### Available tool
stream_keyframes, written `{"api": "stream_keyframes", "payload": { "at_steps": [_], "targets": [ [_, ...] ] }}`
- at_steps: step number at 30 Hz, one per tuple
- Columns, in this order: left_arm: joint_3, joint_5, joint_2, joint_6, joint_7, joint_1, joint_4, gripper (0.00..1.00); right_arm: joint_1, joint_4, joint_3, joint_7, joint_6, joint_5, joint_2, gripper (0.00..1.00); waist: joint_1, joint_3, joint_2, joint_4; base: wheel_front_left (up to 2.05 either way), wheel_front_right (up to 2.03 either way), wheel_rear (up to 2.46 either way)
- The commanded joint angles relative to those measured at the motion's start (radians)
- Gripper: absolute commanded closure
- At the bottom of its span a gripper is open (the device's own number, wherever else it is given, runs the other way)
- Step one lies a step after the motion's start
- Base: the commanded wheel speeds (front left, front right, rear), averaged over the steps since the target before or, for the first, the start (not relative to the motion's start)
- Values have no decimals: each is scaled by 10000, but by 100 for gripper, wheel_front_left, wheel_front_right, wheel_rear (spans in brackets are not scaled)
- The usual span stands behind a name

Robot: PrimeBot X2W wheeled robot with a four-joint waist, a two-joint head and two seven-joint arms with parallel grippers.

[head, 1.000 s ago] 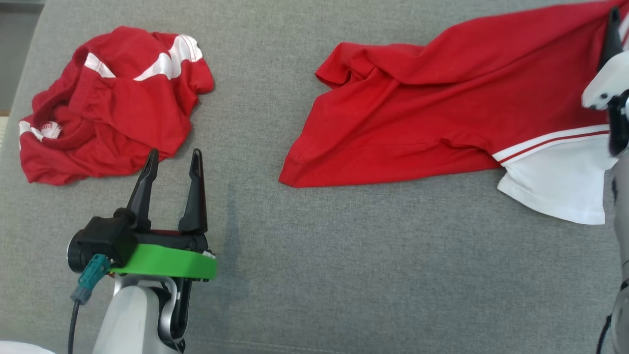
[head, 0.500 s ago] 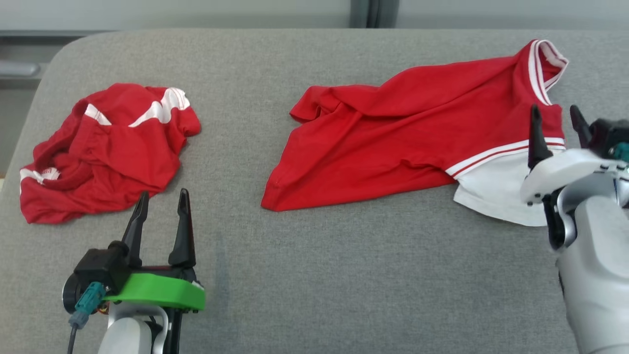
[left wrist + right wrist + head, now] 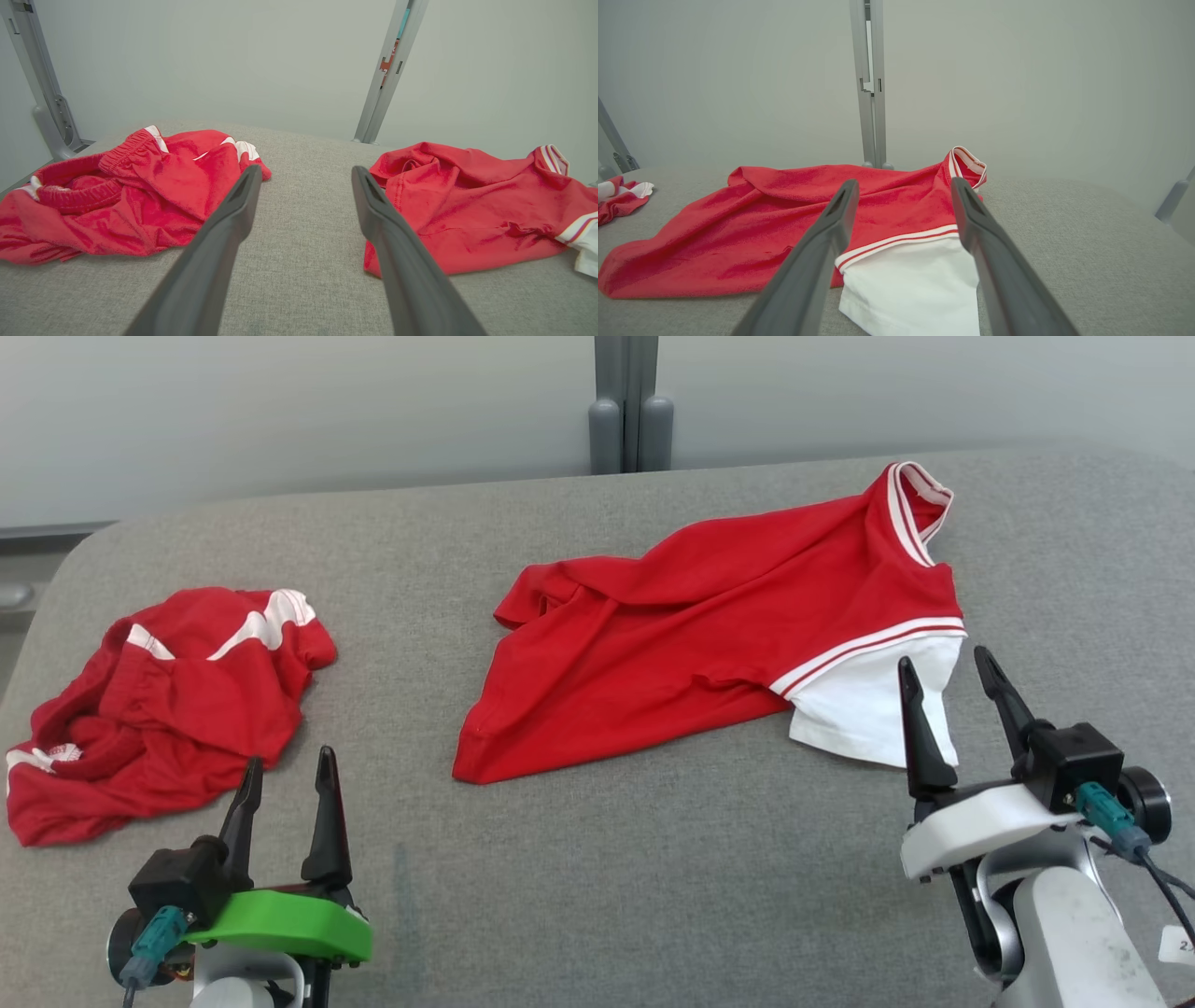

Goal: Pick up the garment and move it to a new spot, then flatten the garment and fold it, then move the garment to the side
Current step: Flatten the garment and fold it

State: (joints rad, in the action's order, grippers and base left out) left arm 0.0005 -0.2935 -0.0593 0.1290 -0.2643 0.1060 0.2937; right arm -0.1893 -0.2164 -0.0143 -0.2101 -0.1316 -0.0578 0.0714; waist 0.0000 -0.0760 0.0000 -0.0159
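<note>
From my head camera, the red shirt [image 3: 709,644] lies spread across the right half of the grey cushion [image 3: 653,877], its striped collar [image 3: 910,509] toward the far edge and its white sleeve [image 3: 868,709] nearest me. My right gripper [image 3: 942,658] hovers just in front of that sleeve with its fingers spread and nothing between them. My left gripper [image 3: 288,756] is also spread and empty, low at the near left, just beside a crumpled red garment [image 3: 168,700] heaped well apart from the shirt. From my left wrist I see bare cushion between my two fingers, the crumpled heap to one side and the shirt's rumpled hem corner to the other, and I touch neither. From my right wrist the white sleeve lies on the cushion ahead, framed by my open fingers, with the red body running off to the left; I cannot tell whether a fingertip brushes the cloth. I take the shirt to be the piece in hand. It is laid out but creased, with its far hem corner bunched, so flattening looks only partly done. No fold shows, and the move to the side is not yet made.
</note>
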Motion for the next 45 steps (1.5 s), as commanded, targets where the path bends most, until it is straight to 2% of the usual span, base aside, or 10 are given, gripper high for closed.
{"api": "stream_keyframes", "payload": {
  "at_steps": [1, 12, 32, 38, 45],
  "targets": [
    [-1, 65, -67, 16, -1, 98, 50, 0, 229, 162, 34, 31, 18, 57, -36, 0, 0, 265, 0, -177, 0, 0, 0],
    [-125, -82, -95, 12, 1, 100, 833, 0, 1184, 434, 130, 400, 18, -218, -199, 0, 0, 796, 0, -365, 0, 0, 0],
    [-473, -100, -156, -26, 88, 426, 1090, 0, 904, 241, -185, 889, 18, -759, -197, 0, 0, 466, 0, -349, 0, 0, 0],
    [-1400, -402, -345, 7, 1785, 1516, 1635, 0, -38, -229, -820, 2246, 16, -639, -197, 0, 0, -17, 0, -254, 0, 0, 0],
    [-2449, -1078, -425, 13, 3364, 3100, 2498, 0, -1553, -1808, -1796, 4061, 16, -540, -205, 0, 0, -681, 0, -207, 0, 0, 0]
  ]
}}
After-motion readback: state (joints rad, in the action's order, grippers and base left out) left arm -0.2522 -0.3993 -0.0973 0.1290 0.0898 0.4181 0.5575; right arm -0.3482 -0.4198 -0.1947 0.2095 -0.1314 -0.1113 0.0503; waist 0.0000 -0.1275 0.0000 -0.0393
